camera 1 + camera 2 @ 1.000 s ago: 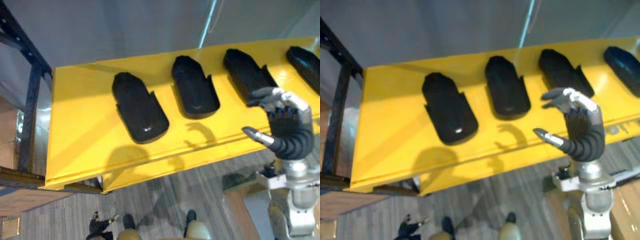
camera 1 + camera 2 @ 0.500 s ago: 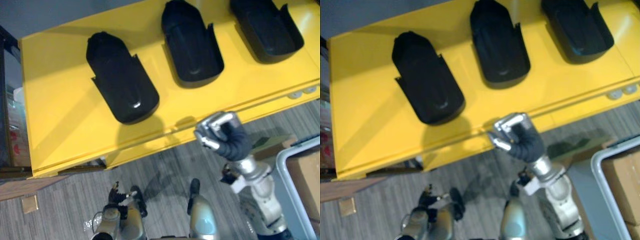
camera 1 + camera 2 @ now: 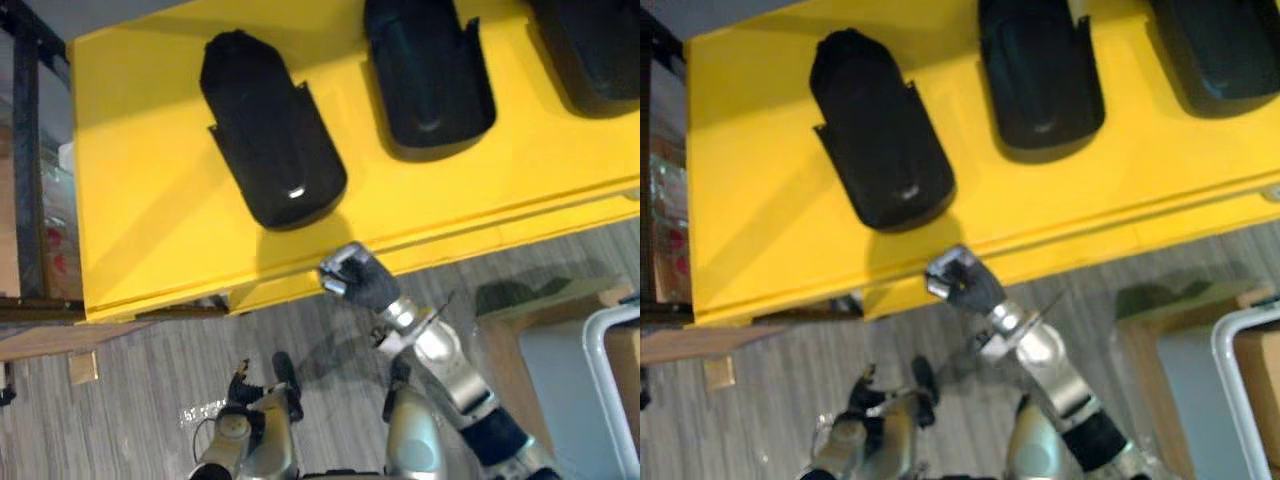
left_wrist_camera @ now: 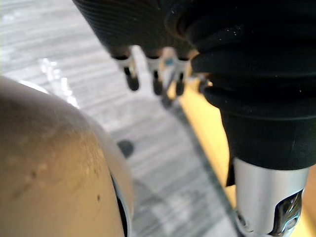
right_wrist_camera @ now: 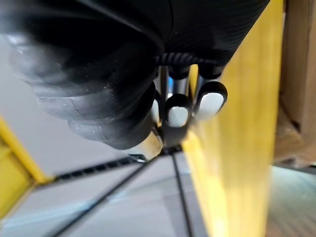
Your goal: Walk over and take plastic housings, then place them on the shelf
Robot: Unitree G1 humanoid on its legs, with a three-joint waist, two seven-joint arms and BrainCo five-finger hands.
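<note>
Three black plastic housings lie in a row on the yellow shelf top: the left housing, the middle housing and the right housing, which is cut off by the view's edge. My right hand hangs at the shelf's front edge, just below the left housing, with its fingers curled and nothing in them. My left hand hangs low over the floor, away from the shelf, and its fingers are relaxed and empty.
A black metal rack frame stands at the left of the yellow shelf. A scrap of cardboard lies on the grey plank floor. A brown box and a pale bin stand at the lower right.
The camera has tilted down. My right hand has come off the shelf top near the third housing, curled shut, and moved left along the front edge to below the left housing.
</note>
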